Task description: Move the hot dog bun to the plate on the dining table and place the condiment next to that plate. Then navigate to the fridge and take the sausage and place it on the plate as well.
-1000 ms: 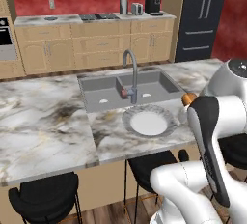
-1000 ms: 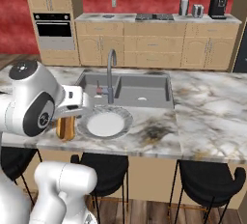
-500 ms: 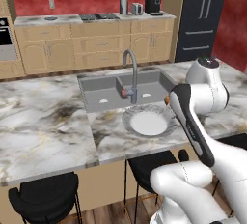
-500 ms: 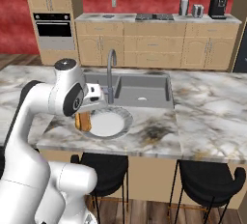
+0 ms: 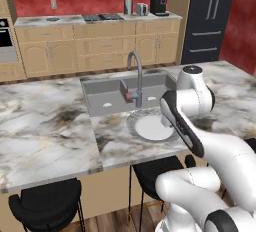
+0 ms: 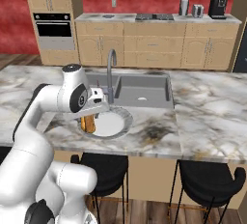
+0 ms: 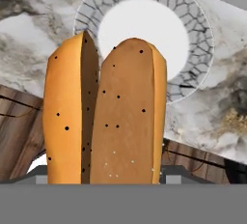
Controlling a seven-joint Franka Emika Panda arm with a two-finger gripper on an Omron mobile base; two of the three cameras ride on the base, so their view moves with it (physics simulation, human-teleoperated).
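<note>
There is one dining table point(image 5: 45, 126) with one grey sink point(image 6: 144, 90) and one steel tap point(image 5: 136, 76). Three black stools point(image 6: 207, 182) show in each base view. One plate point(image 6: 113, 124) lies on the marble, just in front of the tap. The left base view shows the black fridge point(image 5: 210, 18); there the arm covers the bun. The right base view shows the one hot dog bun point(image 6: 89, 122) hanging under the gripper point(image 6: 91, 117), over the plate's near rim. In the hand view the gripper's jaws are clamped on the bun, which stands between them, the plate behind it.
</note>
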